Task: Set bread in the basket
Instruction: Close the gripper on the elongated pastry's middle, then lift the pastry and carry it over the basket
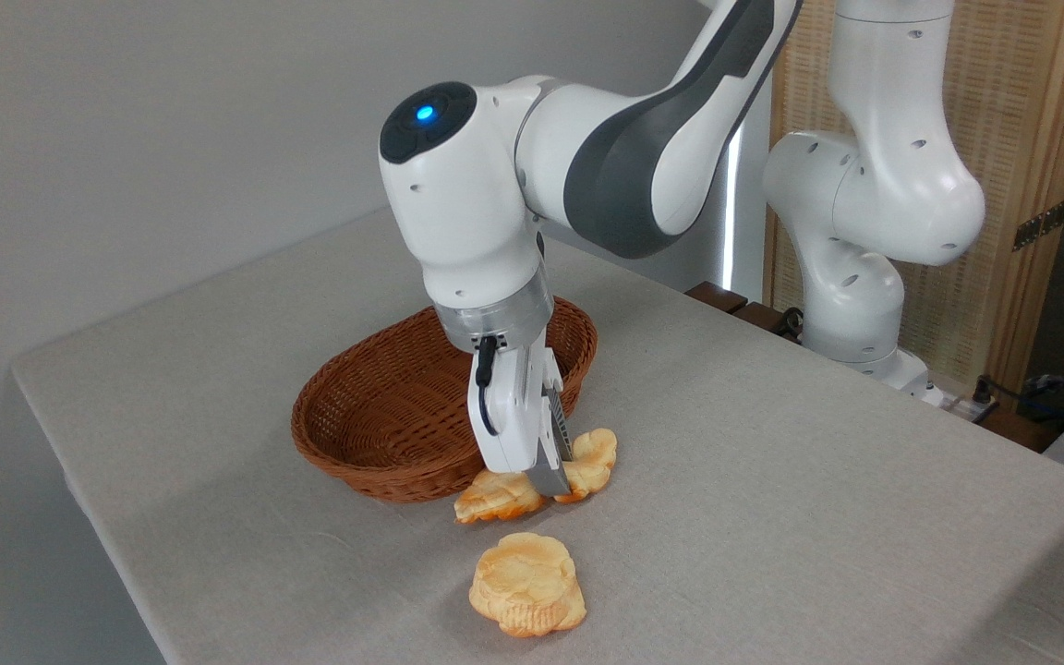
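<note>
Bread (506, 496): long flat golden-orange loaf, bumpy top, scalloped edge; it lies flat on the surface, just outside the basket's near rim and touching or almost touching it, towards the front edge.
Handling, as I judge it: light, and probably stiff and a little glossy, so it may slide or tip if I hold it off-centre; being long, it wants a pinch across the narrow middle.
Claw (552, 480): my fingers are down at the loaf's middle, straddling it. I cannot tell whether they are clamped on it or only around it, since my own white body hides the near side.
Basket (358, 441): oval brown wicker, low sloping walls, thick braided rim; nothing visible inside. Much longer than the loaf, and I would line the loaf up with its long axis.
Bun (527, 585): smaller, round, flower-like, same golden colour; apart from the loaf, nearer the front edge.
Surface (772, 443): pale grey cloth, matt, slightly wrinkled.
</note>
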`<state>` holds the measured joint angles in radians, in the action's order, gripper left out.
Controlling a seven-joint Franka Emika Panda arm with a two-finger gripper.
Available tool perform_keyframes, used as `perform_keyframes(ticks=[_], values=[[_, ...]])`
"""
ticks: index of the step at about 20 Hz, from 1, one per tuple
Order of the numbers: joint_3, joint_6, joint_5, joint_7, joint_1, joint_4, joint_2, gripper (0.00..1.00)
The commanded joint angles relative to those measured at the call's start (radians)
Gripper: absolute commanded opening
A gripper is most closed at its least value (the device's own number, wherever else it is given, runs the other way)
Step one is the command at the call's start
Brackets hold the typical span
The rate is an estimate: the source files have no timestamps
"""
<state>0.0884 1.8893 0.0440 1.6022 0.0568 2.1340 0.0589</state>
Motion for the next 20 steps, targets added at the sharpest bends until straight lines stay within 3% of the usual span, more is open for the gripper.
perform_keyframes(ticks=[1, 12, 16, 20], values=[[0.008, -0.004, 0.005, -0.007, 0.003, 0.003, 0.021, 0.23], [0.011, -0.030, 0.007, -0.005, -0.002, -0.029, 0.044, 0.23], [0.044, -0.039, 0.010, -0.002, -0.003, -0.034, 0.064, 0.10], [0.045, -0.041, 0.014, -0.002, -0.003, -0.043, 0.073, 0.06]])
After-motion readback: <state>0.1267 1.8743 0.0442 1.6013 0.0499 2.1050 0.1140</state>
